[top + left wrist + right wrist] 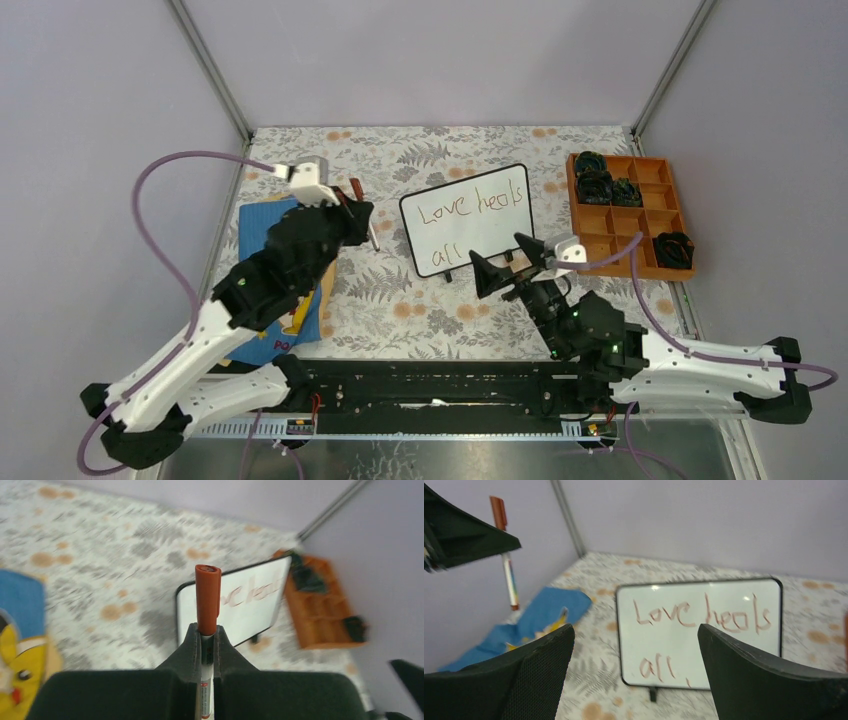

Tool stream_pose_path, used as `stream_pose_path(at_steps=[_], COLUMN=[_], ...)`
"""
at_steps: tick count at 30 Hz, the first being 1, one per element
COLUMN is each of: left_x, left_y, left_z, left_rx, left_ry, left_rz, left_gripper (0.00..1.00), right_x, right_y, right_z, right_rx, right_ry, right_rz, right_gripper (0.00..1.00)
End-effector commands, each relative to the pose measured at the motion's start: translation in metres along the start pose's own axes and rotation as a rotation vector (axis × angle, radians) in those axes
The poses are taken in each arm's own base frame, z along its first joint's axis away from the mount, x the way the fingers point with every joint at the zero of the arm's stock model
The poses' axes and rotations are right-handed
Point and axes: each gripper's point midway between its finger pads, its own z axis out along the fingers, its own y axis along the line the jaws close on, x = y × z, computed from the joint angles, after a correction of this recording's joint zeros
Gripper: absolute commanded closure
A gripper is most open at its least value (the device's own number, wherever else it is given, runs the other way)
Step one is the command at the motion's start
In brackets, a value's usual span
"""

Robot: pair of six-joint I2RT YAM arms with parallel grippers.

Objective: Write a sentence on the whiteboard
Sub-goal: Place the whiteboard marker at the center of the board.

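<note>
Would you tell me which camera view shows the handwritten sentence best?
The right wrist view: the sentence is large, frontal and legible. Top external shows it small but readable; left wrist shows only a blurred part.

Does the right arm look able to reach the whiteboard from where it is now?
Probably yes. The open right gripper hangs just in front of the whiteboard, at its near right corner, and nothing lies between them.

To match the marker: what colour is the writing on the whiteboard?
Red-brown; the writing shows best in the right wrist view.
</note>
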Motion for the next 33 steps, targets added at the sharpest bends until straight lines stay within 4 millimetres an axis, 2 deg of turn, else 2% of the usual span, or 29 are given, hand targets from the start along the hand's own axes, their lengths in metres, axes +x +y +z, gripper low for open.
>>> stream_pose_path(at_steps=[1, 4, 8, 13, 14, 16, 20, 26, 29, 33], left_x=[0.050, 0.078, 0.114, 0.149, 0.160, 0.169, 0.181, 0.198, 0.206, 0.216], left_y=[0.055, 0.080, 0.120, 0.152, 0.161, 0.171, 0.186, 0.203, 0.206, 0.207], left_z=[0.014, 0.033, 0.057, 0.086, 0.092, 0.102, 0.116, 0.130, 0.134, 0.136], left_rx=[-0.228, -0.280, -0.328, -0.373, -0.396, -0.415, -0.450, -0.478, -0.478, -0.458], left_ry=[0.169, 0.287, 0.451, 0.579, 0.620, 0.658, 0.703, 0.731, 0.737, 0.734], left_rz=[0.217, 0.209, 0.114, 0.051, 0.047, 0.035, 0.018, -0.010, -0.020, -0.038], left_gripper=[1.00, 1.00, 1.00, 1.00, 1.00, 1.00, 1.00, 1.00, 1.00, 1.00], right_x=[0.046, 0.061, 0.078, 0.091, 0.094, 0.098, 0.100, 0.093, 0.095, 0.107], right_y=[-0.039, -0.043, -0.042, -0.038, -0.035, -0.025, -0.014, -0.012, -0.017, -0.038], right_z=[-0.014, -0.018, -0.019, -0.018, -0.018, -0.016, -0.012, -0.009, -0.006, 0.001], right_rx=[0.162, 0.173, 0.183, 0.177, 0.164, 0.115, 0.107, 0.106, 0.118, 0.204], right_ry=[0.094, 0.112, 0.146, 0.181, 0.188, 0.210, 0.261, 0.271, 0.286, 0.354], right_rz=[-0.067, -0.066, -0.067, -0.074, -0.075, -0.077, -0.069, -0.012, 0.015, 0.051], right_gripper=[0.00, 0.00, 0.00, 0.00, 0.00, 0.00, 0.00, 0.00, 0.00, 0.00])
